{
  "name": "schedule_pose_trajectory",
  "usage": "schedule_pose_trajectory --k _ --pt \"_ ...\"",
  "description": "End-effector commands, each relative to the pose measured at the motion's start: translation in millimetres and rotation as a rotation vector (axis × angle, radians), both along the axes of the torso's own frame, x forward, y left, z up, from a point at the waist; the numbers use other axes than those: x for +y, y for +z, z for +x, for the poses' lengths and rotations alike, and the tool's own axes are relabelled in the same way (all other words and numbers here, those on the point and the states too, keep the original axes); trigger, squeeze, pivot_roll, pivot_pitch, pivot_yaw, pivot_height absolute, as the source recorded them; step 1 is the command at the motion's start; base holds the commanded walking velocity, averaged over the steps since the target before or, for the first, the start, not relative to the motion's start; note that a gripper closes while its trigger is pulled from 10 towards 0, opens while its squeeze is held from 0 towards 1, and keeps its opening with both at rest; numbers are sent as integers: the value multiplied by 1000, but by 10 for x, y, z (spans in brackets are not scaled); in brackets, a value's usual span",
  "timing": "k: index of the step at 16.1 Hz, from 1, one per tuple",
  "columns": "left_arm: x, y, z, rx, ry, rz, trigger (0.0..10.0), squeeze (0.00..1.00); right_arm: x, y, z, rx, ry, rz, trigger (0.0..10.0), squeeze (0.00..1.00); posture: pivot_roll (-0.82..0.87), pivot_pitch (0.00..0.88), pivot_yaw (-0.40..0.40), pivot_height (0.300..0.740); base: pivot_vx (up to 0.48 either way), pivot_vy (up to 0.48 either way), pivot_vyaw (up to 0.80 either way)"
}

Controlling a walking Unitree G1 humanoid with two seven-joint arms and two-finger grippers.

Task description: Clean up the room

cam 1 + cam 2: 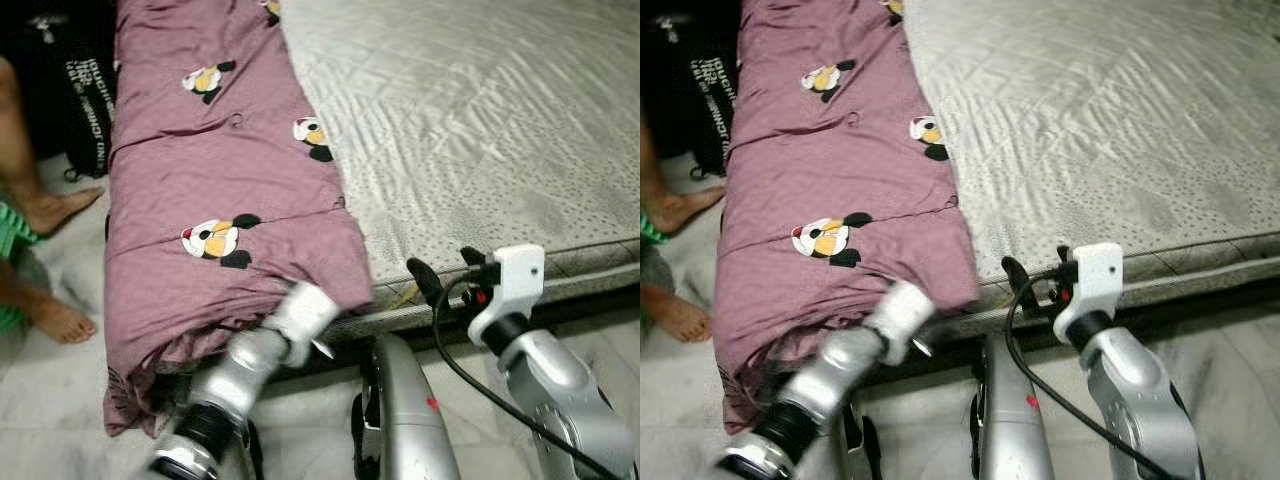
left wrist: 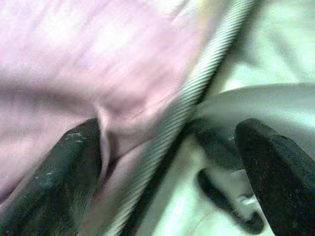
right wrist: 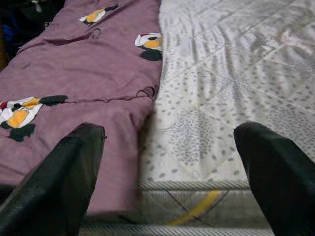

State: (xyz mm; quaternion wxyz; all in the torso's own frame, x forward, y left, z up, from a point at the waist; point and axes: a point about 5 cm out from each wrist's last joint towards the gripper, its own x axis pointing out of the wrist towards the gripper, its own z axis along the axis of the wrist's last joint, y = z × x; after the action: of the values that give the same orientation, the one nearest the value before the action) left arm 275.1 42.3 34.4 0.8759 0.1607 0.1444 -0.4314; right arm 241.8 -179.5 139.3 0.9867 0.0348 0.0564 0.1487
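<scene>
A mauve blanket (image 1: 220,180) printed with cartoon birds lies in a long folded strip along the left side of the bed and hangs over its foot edge. The grey-white quilted mattress (image 1: 480,120) takes up the rest of the bed. My left arm's wrist (image 1: 303,315) reaches in at the blanket's lower right corner. My left gripper (image 2: 172,162) is open there, with a fold of blanket against one finger (image 2: 69,167) and the mattress piping (image 2: 197,83) running between the fingers. My right gripper (image 1: 445,268) is open and holds nothing, at the mattress foot edge, right of the blanket.
A person's bare feet (image 1: 55,212) rest on the pale tiled floor (image 1: 40,400) left of the bed, beside a black bag (image 1: 88,100) with white lettering. The dark bed base (image 1: 590,300) runs under the mattress. My own body (image 1: 405,420) is close against the foot of the bed.
</scene>
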Motion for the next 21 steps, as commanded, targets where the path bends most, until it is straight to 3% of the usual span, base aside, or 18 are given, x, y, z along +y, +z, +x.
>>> schedule_pose_trajectory --k 1,3,5,7,8,10,12,16,18,19,21 --pt "-46 51 -31 -49 -65 0 10000 0 -42 -57 -16 24 -17 -7 10000 0 -229 164 24 551 0 0 0" --pt "-116 106 -76 -120 -127 4 10000 0 -57 -63 9 24 -26 -6 10000 0 -220 151 31 551 0 0 0" --pt "-98 206 -28 -187 -108 -23 10000 0 -43 -75 29 26 -21 0 10000 0 -214 146 32 551 0 0 0" --pt "111 522 184 -329 112 -140 10000 0 28 -101 90 30 13 16 10000 0 -181 136 35 551 0 0 0" --pt "306 673 241 -381 258 -206 10000 0 72 -116 163 26 23 18 10000 0 -157 128 37 551 0 0 0" --pt "595 748 218 -385 448 -265 10000 0 132 -163 274 23 36 19 10000 0 -105 117 37 551 0 0 0" --pt "1024 706 -25 -312 730 -359 10000 0 211 -253 469 28 35 8 10000 0 -21 103 23 551 0 0 0" --pt "1538 680 -527 -281 1056 -354 10000 0 410 -282 782 27 77 25 10000 0 96 98 -12 551 0 0 0" --pt "1610 696 -674 -285 1096 -323 10000 0 647 -324 888 61 139 12 10000 0 134 97 -27 551 0 0 0" --pt "1605 699 -689 -284 1098 -321 10000 0 701 -329 900 66 154 16 10000 0 134 97 -27 551 0 0 0" --pt "1526 761 -692 -278 1067 -316 10000 0 1040 -476 900 163 270 -7 10000 0 148 97 -30 551 0 0 0"
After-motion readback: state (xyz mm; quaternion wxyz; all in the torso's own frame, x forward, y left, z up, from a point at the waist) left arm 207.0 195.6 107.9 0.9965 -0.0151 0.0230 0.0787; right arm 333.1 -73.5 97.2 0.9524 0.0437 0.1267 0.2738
